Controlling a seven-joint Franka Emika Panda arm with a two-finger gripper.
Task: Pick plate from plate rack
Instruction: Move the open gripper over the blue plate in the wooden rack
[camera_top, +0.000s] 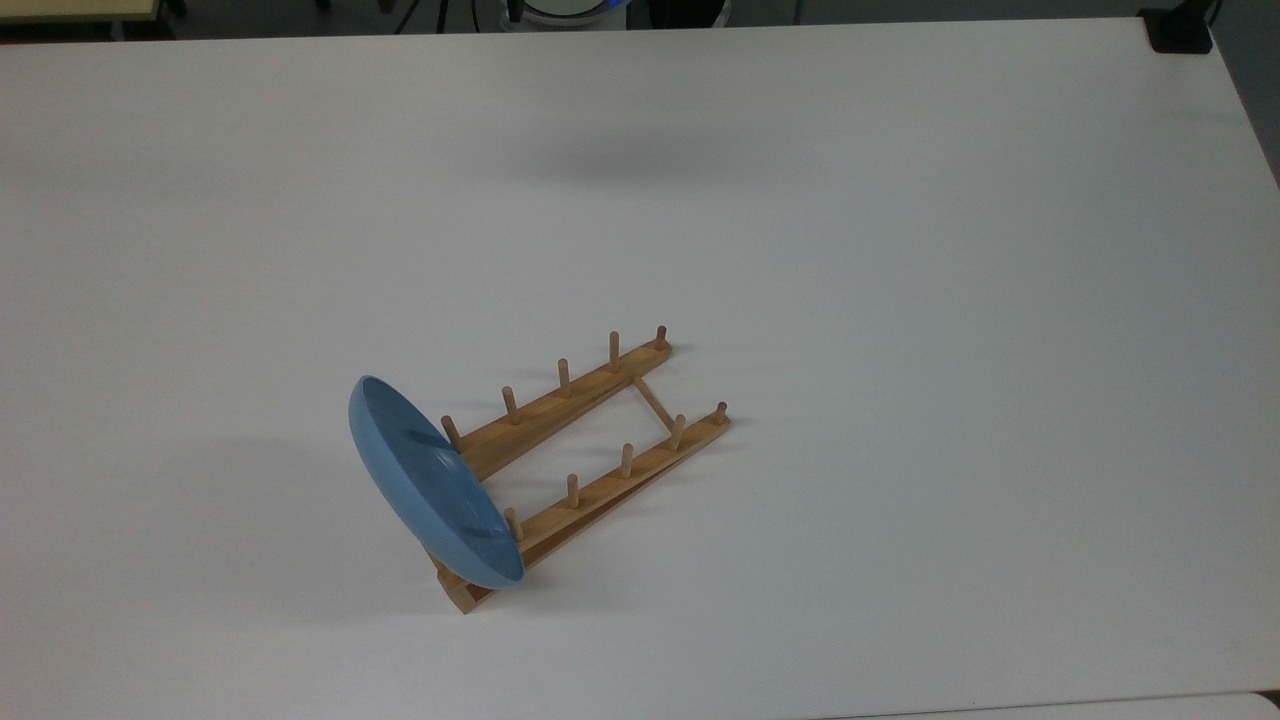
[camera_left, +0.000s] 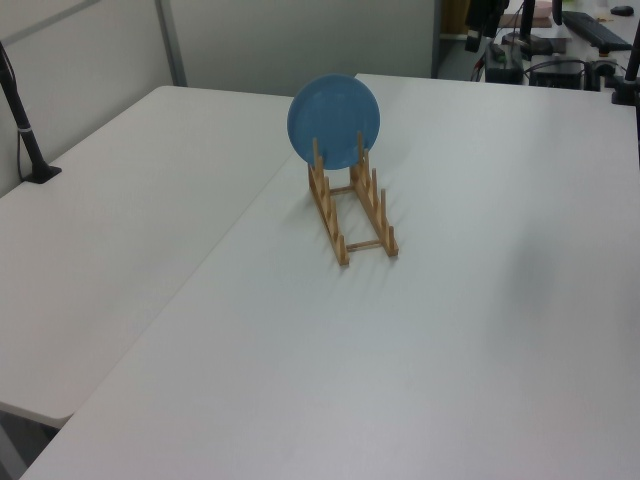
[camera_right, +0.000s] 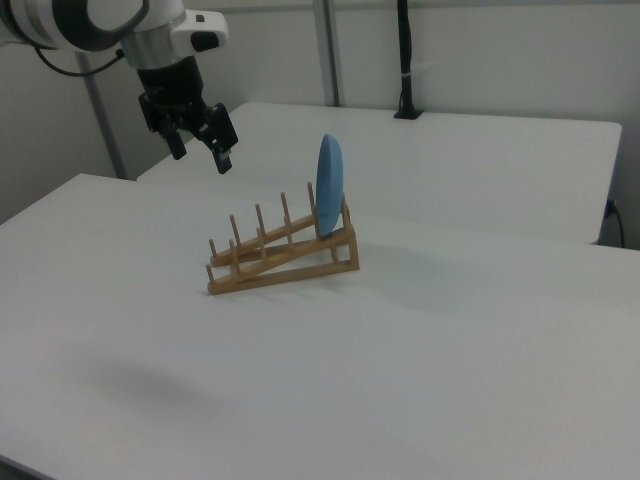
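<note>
The light-blue plate (camera_top: 430, 480) stands on edge in the end slot of the wooden plate rack (camera_top: 590, 440), at the rack's end toward the top view's lower left. In the left view the plate (camera_left: 334, 121) faces the camera at the far end of the rack (camera_left: 355, 215). In the right view the plate (camera_right: 330, 185) shows edge-on at the raised right end of the rack (camera_right: 285, 255). My gripper (camera_right: 203, 158) hangs open in the air, above and to the left of the rack in the right view, well apart from the plate, with nothing between its fingers.
The rack sits on a broad white table (camera_top: 900, 300). A second white table (camera_left: 130, 180) adjoins it, with a black clamped post (camera_left: 25, 120) at its edge. A black block (camera_top: 1180, 30) sits at the top view's upper right corner.
</note>
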